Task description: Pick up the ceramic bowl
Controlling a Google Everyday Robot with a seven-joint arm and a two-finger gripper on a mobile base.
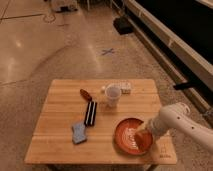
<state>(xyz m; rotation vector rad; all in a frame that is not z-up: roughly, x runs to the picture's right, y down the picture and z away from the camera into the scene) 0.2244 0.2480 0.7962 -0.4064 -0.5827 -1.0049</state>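
The ceramic bowl (131, 135) is red-orange and round. It sits on the wooden table (60, 105) near the front right corner. My white arm (182, 122) comes in from the right. My gripper (143, 136) reaches down at the bowl's right rim, over its inside. Part of the rim is hidden behind it.
A white cup (113, 95) stands at the table's middle, with a small white packet (124, 88) behind it. A black bar (91, 112), a blue sponge (79, 133) and a small brown item (85, 94) lie to the left. A dark wall base (165, 45) runs along the right.
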